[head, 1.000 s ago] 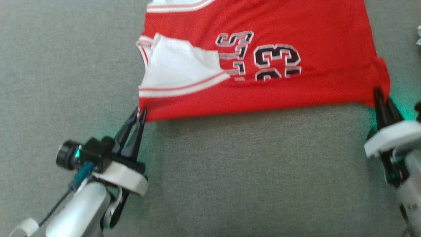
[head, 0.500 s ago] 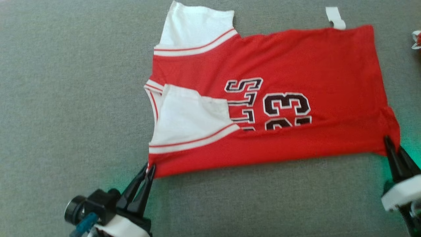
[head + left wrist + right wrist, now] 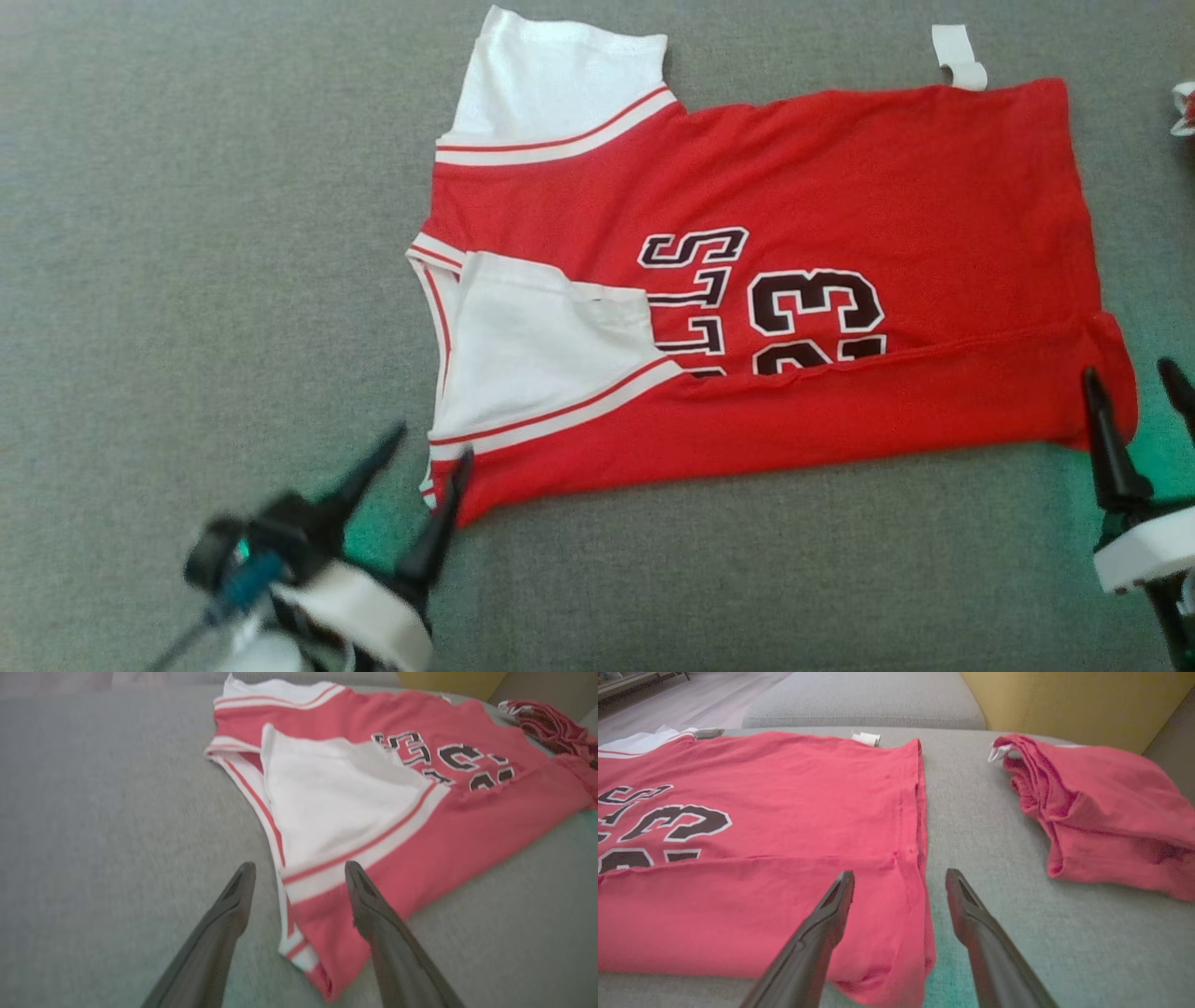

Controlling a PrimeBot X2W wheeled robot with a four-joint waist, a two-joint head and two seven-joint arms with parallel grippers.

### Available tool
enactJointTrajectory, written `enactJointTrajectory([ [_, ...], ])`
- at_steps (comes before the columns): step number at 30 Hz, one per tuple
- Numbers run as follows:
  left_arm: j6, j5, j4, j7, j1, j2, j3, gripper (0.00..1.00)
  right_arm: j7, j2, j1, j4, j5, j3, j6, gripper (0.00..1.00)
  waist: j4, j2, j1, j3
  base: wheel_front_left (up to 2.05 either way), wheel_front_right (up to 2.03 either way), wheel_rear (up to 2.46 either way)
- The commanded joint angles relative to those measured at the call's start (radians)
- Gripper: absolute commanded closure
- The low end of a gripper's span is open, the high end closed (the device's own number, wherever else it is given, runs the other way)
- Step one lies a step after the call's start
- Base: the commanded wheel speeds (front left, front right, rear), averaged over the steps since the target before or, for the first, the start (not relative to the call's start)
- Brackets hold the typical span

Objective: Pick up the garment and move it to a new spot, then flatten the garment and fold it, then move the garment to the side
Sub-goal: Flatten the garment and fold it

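**Red jersey (image 3: 840, 177) lying part-folded on a grey cushion (image 3: 187, 233)**

The jersey is lying spread across the middle of the cushion. Its far long side is reaching close to the cushion's far edge, where a small white tag (image 3: 959, 58) is sitting just beside the cloth. Its near long side is lying folded over onto the body, covering the lower part of the black-and-white numerals (image 3: 814, 301). The near white sleeve (image 3: 541, 355) is lying turned in over the red chest, while the far white sleeve (image 3: 560, 75) is sticking out flat toward the far edge.

The left gripper (image 3: 432, 441) is standing released at the jersey's near left corner, its two dark fingers spread wide. In the left wrist view that corner is lying between them, with one finger above red cloth and the other above bare cushion. Whether either finger is touching the fabric cannot be told. The right gripper (image 3: 1127, 369) is likewise standing released at the near right corner, one finger over the hem and the other over the cushion just beside it. Neither is grasping anything.

Toward the cushion's right edge, apart from the jersey, a second red garment (image 3: 1101, 812) is lying crumpled, with a yellow upholstered panel (image 3: 1064, 695) rising behind it.
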Motion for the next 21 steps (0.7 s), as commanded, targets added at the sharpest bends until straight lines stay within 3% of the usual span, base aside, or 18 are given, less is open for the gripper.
enactJointTrajectory([
  [1, 0.001, -0.006, -0.050, -0.007, -0.088, 0.035, 0.067, 0.00, 0.006, -0.018, 0.015, -0.063, -0.020, -0.007, 0.007, 0.00, -0.007, 0.0000, 0.0000, 0.018, 0.00, 0.00, 0.00],
  [6, -0.049, 0.007, -0.080, 0.051, -0.324, 0.082, 0.139, 0.00, 0.018, -0.004, -0.027, -0.133, -0.069, -0.006, 0.007, 0.00, -0.024, 0.0000, 0.0000, 0.066, 0.00, 0.00, 0.00],
  [11, -0.172, -0.011, 0.019, 0.218, -0.629, 0.102, 0.149, 0.00, 0.043, -0.014, -0.093, -0.175, -0.083, 0.050, 0.007, 0.00, -0.079, 0.0000, 0.0000, 0.118, 0.00, 0.00, 0.00],
  [12, -0.172, -0.011, 0.019, 0.218, -0.629, 0.102, 0.149, 0.00, 0.043, -0.014, -0.093, -0.175, -0.083, 0.050, 0.007, 0.00, -0.079, 0.0000, 0.0000, 0.118, 0.00, 0.00, 0.00],
  [15, -0.236, -0.057, 0.123, 0.343, -0.789, 0.092, 0.128, 0.00, 0.048, -0.024, -0.133, -0.182, -0.084, 0.077, 0.007, 0.00, -0.122, 0.0000, 0.0000, 0.147, 0.00, 0.00, 0.00],
  [21, -0.268, -0.174, 0.325, 0.616, -1.002, 0.091, 0.065, 0.00, 0.042, -0.015, -0.178, -0.180, -0.082, 0.120, 0.007, 0.00, -0.206, 0.0000, 0.0000, 0.206, 0.00, 0.00, 0.00],
])
